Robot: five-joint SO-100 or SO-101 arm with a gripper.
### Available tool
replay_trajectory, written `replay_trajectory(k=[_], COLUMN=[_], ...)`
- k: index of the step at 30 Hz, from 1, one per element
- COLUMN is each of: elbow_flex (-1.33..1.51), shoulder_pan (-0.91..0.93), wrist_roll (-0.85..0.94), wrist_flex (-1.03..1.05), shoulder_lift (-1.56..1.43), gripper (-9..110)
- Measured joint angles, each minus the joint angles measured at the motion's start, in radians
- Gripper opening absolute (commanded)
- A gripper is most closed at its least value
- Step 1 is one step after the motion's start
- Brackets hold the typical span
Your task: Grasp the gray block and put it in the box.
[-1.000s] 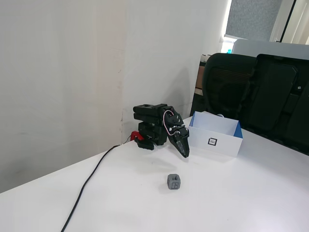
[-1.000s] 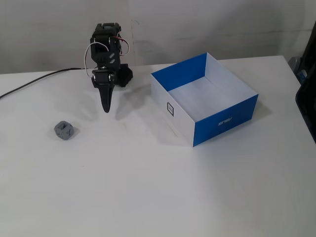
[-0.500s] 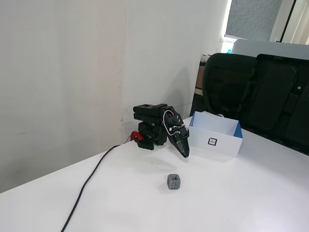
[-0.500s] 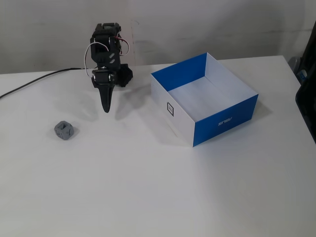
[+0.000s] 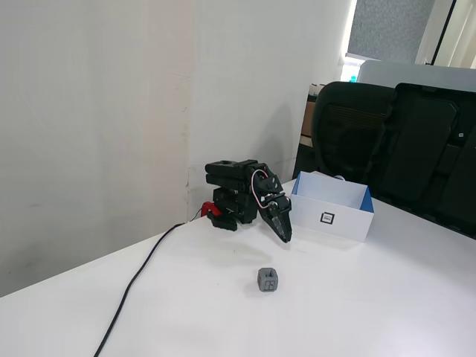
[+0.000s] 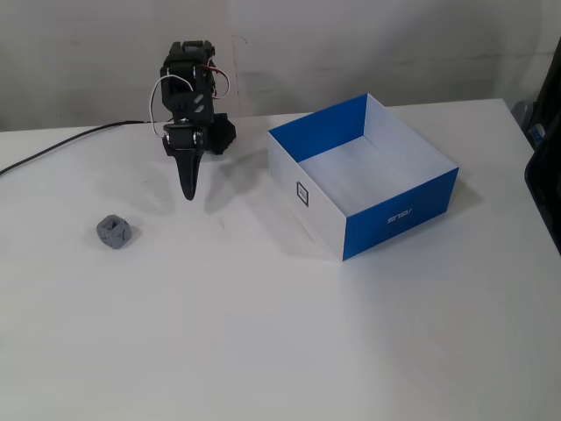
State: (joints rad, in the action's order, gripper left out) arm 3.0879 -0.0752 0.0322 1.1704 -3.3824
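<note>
One gray block (image 6: 116, 231) on table — apart from box (image 6: 399, 213) | pincer (image 6: 188, 195) closed, empty — folded arm.

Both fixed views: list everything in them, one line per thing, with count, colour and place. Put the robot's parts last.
gray block: one, dark gray, alone on the table in front of the arm, apart from the gripper and outside the box.
box: one, white outside and blue inside, open top, empty, on the table beside the arm, black square marker on its side.
table: one, white.
cable: one, black, running across the table to the arm's base.
office chair: one, black, behind the table.
arm: one, black, folded low near the wall.
gripper: one, black, pointing down, shut, holding nothing.
</note>
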Motion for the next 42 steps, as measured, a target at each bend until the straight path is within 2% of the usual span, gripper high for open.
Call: replay_trajectory(k=[13, 16, 18, 20, 26, 35, 42], elbow_flex=[0.000, 0.000, 0.000, 0.000, 0.000, -0.017, -0.183], shoulder_pan=[0.000, 0.011, 0.015, 0.017, 0.017, -0.086, -0.124], wrist_roll=[0.000, 0.000, 0.000, 0.000, 0.002, 0.087, 0.100], wrist_flex=[0.000, 0.000, 0.000, 0.000, 0.000, -0.021, -0.009], shoulder_lift=[0.000, 0.000, 0.000, 0.000, 0.000, 0.002, 0.293], gripper=[0, 5, 0, 6, 7, 6, 6])
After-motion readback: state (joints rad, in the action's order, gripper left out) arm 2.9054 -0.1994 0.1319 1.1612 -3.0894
